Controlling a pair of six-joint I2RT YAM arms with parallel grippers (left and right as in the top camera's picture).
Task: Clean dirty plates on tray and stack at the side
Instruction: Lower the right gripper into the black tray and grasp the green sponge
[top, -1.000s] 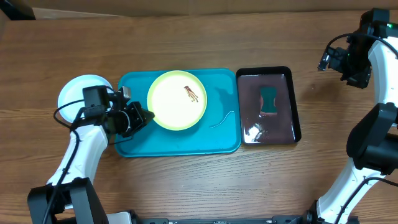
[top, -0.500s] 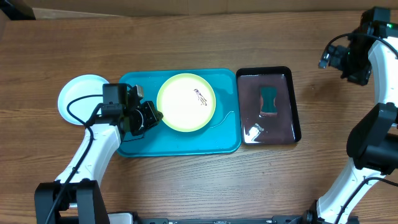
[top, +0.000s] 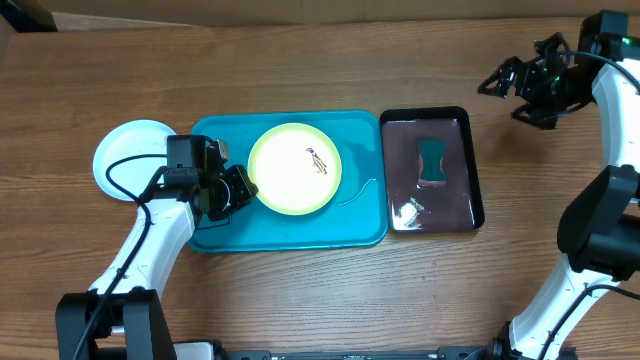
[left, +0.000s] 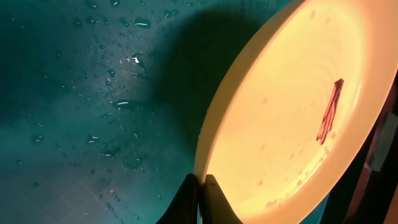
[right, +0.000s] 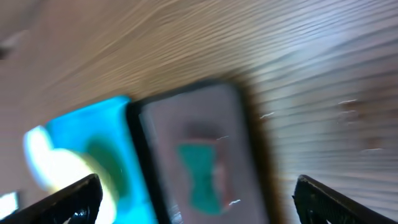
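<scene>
Wooden table, with a turquoise tray at its centre, long axis running left to right. Just beside its right end is a narrower black tray. A yellow-green plate is held face up above the turquoise tray. A pale plate on the table to the left is partly hidden by cable. The left gripper is clamped on the yellow-green plate's left rim. The right gripper hangs spread wide and empty, and its wrist view is blurred.

A teal sponge lies in the wet black tray on the wooden table.
</scene>
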